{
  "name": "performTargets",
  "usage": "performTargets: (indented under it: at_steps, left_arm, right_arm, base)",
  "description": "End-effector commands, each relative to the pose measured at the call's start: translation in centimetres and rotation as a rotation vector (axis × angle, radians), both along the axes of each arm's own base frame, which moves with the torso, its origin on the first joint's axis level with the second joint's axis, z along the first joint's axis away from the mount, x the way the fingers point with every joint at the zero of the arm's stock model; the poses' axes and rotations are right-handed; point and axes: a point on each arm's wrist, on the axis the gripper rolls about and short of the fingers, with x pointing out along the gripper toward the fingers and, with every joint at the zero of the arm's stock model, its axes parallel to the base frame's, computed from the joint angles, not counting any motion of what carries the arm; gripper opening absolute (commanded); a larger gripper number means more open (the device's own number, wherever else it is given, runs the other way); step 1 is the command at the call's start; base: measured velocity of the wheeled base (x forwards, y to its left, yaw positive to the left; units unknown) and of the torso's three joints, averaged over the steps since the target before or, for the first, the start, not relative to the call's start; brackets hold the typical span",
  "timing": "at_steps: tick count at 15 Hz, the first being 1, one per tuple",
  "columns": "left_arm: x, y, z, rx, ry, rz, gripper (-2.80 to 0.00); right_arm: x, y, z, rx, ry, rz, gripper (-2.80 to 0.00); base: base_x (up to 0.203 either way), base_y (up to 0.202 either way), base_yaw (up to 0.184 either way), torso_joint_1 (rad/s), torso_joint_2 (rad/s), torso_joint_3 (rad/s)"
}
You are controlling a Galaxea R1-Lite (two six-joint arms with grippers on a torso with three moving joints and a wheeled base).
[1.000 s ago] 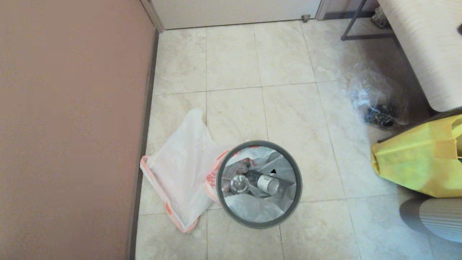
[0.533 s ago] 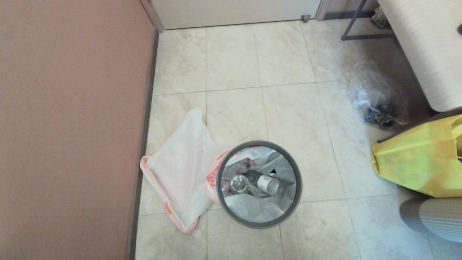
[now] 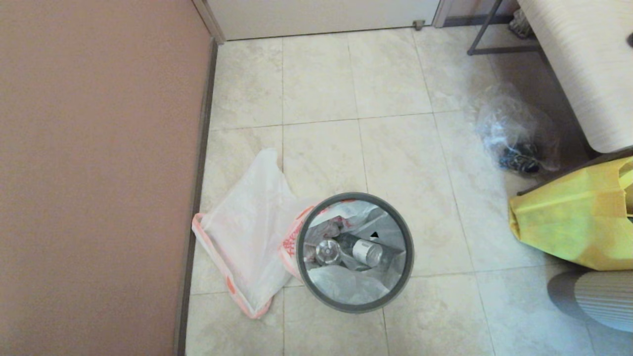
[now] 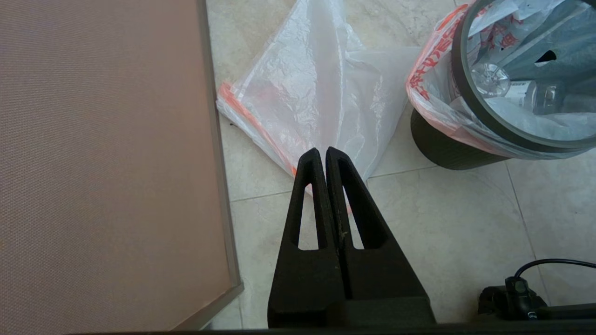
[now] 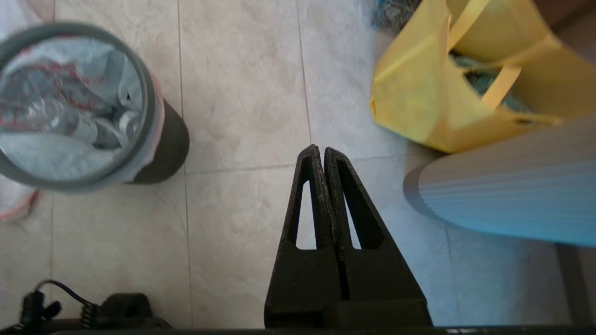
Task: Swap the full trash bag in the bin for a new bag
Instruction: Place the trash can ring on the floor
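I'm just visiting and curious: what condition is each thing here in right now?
bin: upright on the floor, hoop on, lined, holding bottles.
full bag: still inside the bin, edge folded over the rim.
new bag: lying flat on the floor beside the bin.
left pincer: shut, empty.
right pincer: shut, empty.
yellow bag: open.

Tiled floor (image 3: 395, 148) w/ stuff on it.
Bin (image 3: 354, 252) center; flat white bag (image 3: 247, 232) at 9; clear bag (image 3: 514, 136) at 2; yellow bag (image 3: 568, 222) at 3.
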Motion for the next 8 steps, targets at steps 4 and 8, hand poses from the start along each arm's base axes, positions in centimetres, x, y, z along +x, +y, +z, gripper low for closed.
performTargets:
  at_steps: [4,8]
  left_arm:
    - [0.1,0.0,-0.3,0.001,0.011,0.000,-2.80]
    - [0.1,0.0,-0.3,0.001,0.011,0.000,-2.80]
  right_arm:
    - [5.4,0.1,6.2,-0.037,0.162,0.009,-2.80]
    - [10.2,0.2,6.8,-0.058,0.314,0.041,-2.80]
  base:
    - [0.000,0.000,0.000,0.000,0.00,0.000]
    - [0.000,0.000,0.000,0.000,0.00,0.000]
